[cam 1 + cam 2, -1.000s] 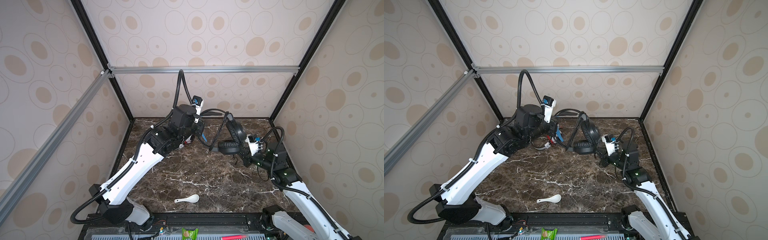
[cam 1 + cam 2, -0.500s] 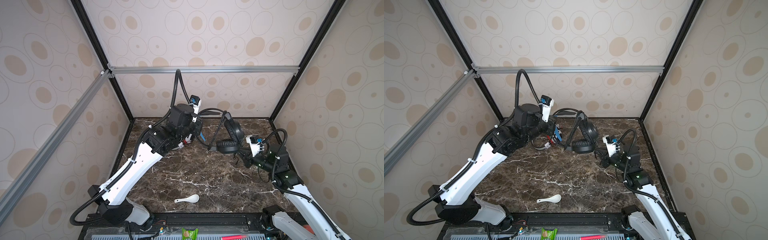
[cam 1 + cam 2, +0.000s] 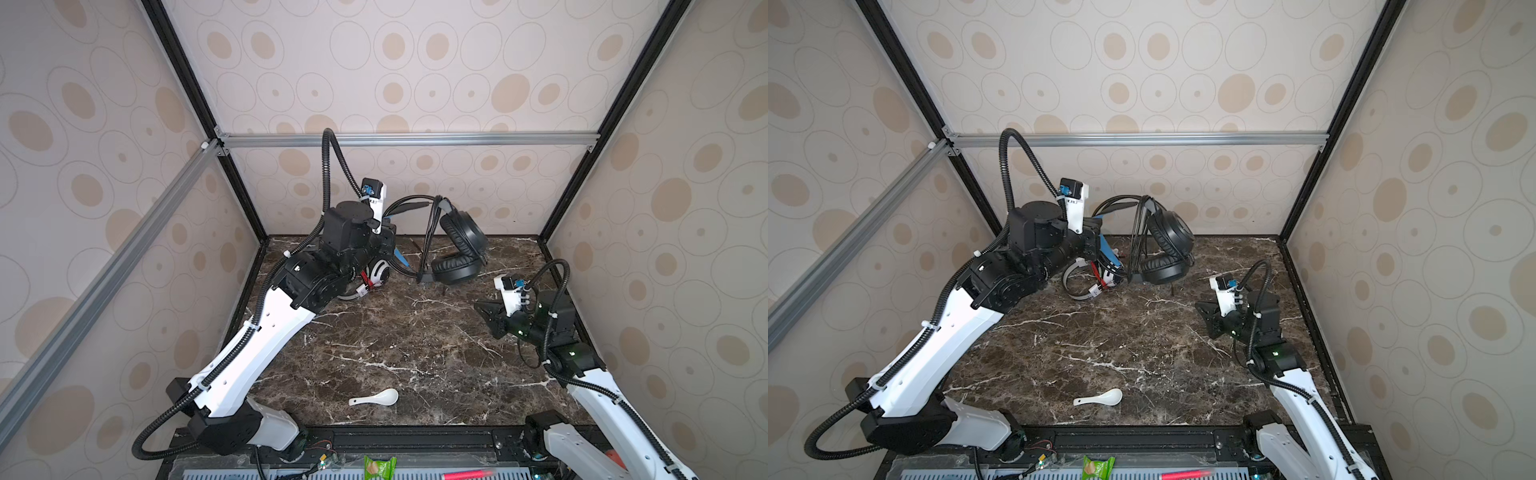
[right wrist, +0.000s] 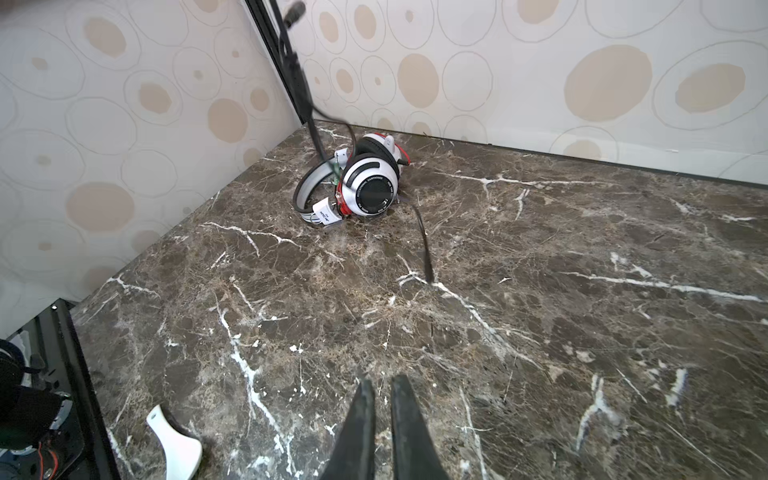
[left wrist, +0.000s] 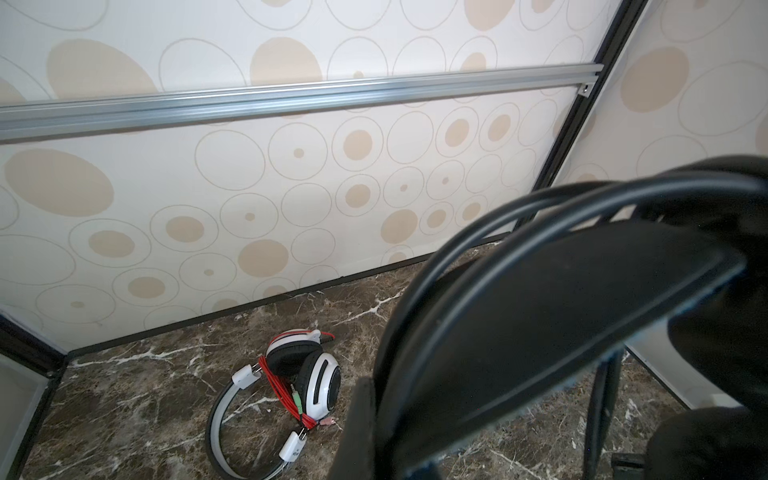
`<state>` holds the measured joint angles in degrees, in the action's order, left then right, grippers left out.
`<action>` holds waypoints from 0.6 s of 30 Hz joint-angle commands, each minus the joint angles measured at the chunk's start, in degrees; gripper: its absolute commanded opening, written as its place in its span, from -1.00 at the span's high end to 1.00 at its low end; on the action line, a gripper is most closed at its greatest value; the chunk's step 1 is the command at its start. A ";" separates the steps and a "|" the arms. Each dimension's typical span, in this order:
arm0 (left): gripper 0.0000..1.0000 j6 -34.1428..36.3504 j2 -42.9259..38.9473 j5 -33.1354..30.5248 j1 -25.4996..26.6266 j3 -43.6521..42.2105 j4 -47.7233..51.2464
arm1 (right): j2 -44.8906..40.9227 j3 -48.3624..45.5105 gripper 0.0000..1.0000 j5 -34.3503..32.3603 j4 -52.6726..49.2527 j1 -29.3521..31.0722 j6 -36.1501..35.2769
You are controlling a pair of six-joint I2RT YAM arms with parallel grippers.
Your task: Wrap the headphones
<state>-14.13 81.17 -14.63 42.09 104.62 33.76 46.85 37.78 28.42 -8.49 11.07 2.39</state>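
The left pincer point(image 3: 1094, 230) is clamped on the headband of the black headset point(image 3: 461, 245) and holds it up over the back edge of the desk point(image 3: 395, 340). One cup is high and the other low; whether the low one touches the marble cannot be told. The black cord point(image 3: 432, 224) lies in several slack loops over the band, and its free end point(image 4: 424, 249) hangs down, blurred in the right wrist view. Nothing pins those loops, so a tilt or jolt of the band could let them slide off and undo the winding. With the grip on the band alone, the heavy cups could also swing or twist in the jaws. The right pincer point(image 4: 381, 386) hangs empty with its jaws together, well apart from the cord toward the right edge. It would have to part before taking the tail, and a swaying tail is easy to miss. The white headset point(image 5: 316, 374) lies near the back left corner with its red cord bundled, just below the left arm. A careless descent could snag it. The spoon point(image 3: 376, 399) by the front edge is out of the way.
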 commanded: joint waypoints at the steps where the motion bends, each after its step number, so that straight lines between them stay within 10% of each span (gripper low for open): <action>1: 1.00 -3.18 -2.07 -0.06 -0.29 3.62 -5.76 | 0.17 -0.67 0.89 1.37 0.75 -0.65 0.38; 18: 1.00 -3.84 0.01 8.74 -0.34 4.60 -6.76 | 6.81 6.59 -0.23 13.68 9.62 -0.66 5.88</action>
<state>-14.87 81.30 -9.96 42.09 105.27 32.95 53.12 41.56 38.85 -3.07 10.52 6.68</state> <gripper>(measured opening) 0.066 0.599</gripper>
